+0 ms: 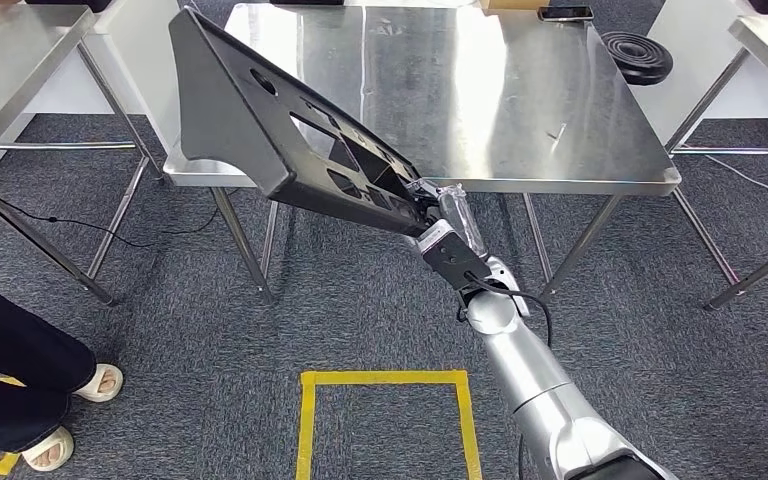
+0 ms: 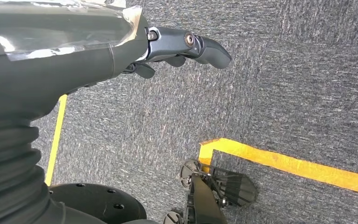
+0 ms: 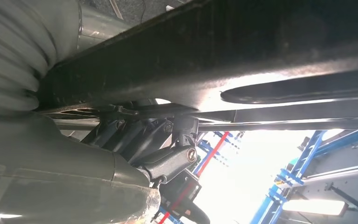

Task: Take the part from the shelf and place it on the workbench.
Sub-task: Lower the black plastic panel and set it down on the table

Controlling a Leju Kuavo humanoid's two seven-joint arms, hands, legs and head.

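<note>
The part [image 1: 280, 130] is a long black plastic panel with several cut-outs. My right hand [image 1: 432, 218] grips its near end and holds it tilted in the air, its far end raised over the left corner of the steel workbench [image 1: 520, 110]. Seen close in the right wrist view, the part's dark underside [image 3: 261, 56] lies across my right hand [image 3: 168, 158], whose fingers clamp its edge. My left hand [image 2: 182, 46] hangs over the grey carpet, holding nothing, its fingers loosely apart.
A black ribbed disc [image 1: 637, 55] lies on a white surface right of the workbench. A dark flat device [image 1: 565, 13] sits at the bench's far edge. A second steel table [image 1: 10, 60] stands left. A person's legs [image 1: 20, 390] stand near left. Yellow tape [image 1: 380, 380] marks the floor.
</note>
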